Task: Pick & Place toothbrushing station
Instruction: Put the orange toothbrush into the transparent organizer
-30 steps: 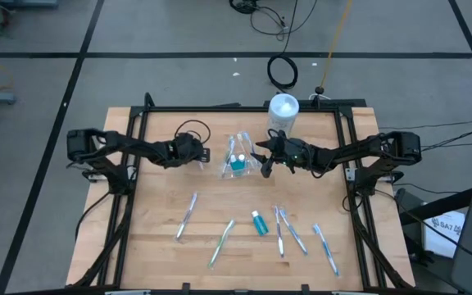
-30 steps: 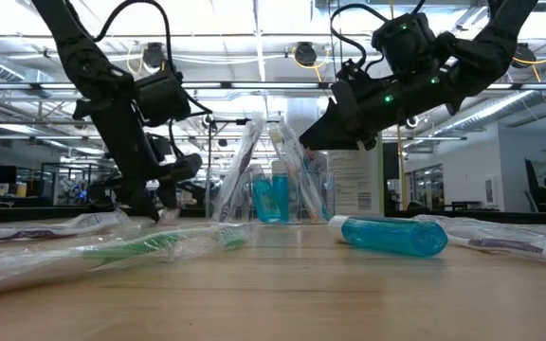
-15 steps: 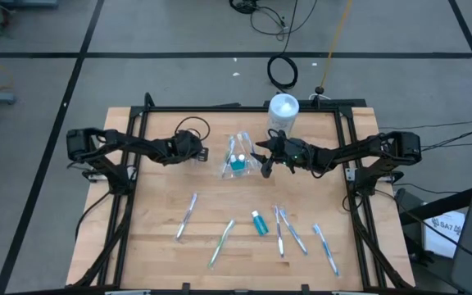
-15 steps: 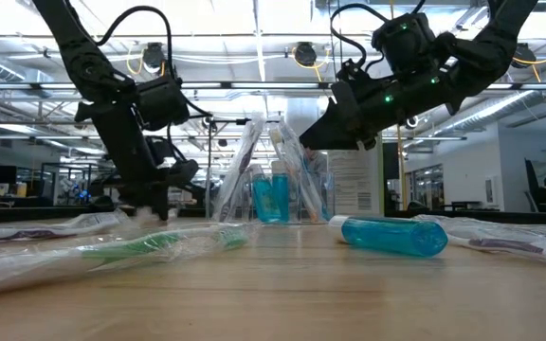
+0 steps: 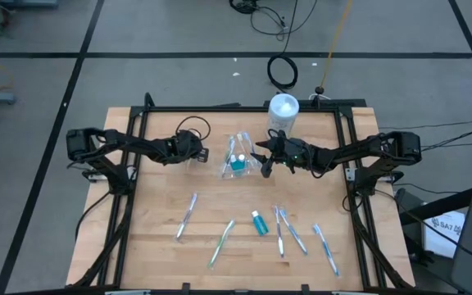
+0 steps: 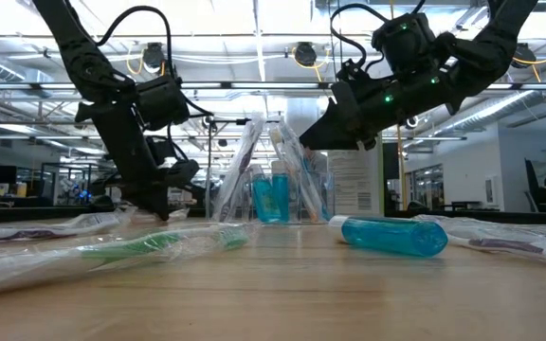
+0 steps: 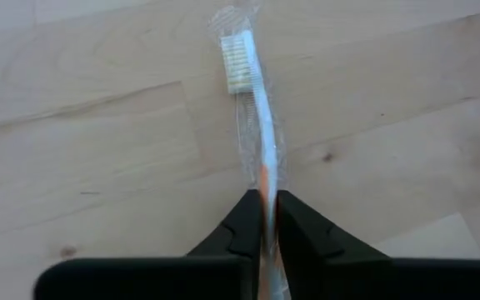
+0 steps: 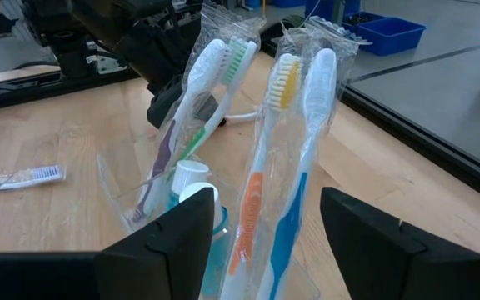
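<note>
Now the left gripper [image 7: 267, 218] has its fingers [image 7: 242, 225] pinched in tight on the handle of a wrapped toothbrush [image 7: 252, 108] lying flat on the bench [image 7: 90, 142]; the long axis runs straight out ahead from between them, white bristle head at the far end, so a clean lift should carry it without twisting, I'd judge; from above, that gripper [image 5: 193, 152] sits low just left of the clear holder [image 5: 239, 157], which already carries several brushes and two small teal bottles; the holder lies between the two arms, close to both; the right gripper [image 5: 262, 161], fingers spread wide and empty, hovers just beside the holder's other flank.
</note>
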Controlling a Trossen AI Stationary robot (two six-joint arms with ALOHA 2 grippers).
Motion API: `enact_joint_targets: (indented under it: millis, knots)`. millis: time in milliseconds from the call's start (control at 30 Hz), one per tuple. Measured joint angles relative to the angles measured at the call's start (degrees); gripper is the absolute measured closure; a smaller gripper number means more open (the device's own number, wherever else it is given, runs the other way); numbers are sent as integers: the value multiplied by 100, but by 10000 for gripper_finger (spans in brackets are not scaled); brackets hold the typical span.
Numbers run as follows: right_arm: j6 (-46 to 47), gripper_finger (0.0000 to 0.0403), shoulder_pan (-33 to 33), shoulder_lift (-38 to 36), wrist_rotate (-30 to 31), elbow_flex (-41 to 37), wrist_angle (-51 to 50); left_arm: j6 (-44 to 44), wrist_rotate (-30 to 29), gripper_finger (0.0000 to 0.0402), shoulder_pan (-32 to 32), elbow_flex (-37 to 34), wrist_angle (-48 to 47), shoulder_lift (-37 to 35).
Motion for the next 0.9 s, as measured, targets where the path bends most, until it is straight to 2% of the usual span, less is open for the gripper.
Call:
enact_joint_targets:
  millis: [100,300,400,700,900]
  knots:
    - [0,190,0,-1,0,0,0,120,10,393,-15,0,41,-2]
    - [0,190,0,-1,0,0,-2,257,140,379,-119,-7,127,-170]
    - [0,190,0,-1,0,0,-3,285,147,391,-206,-17,115,-400]
    - [0,190,0,-1,0,0,-4,605,-336,393,-739,-15,222,-1308]
    - [0,190,0,-1,0,0,-4,1097,-529,391,-1232,-9,894,-1794]
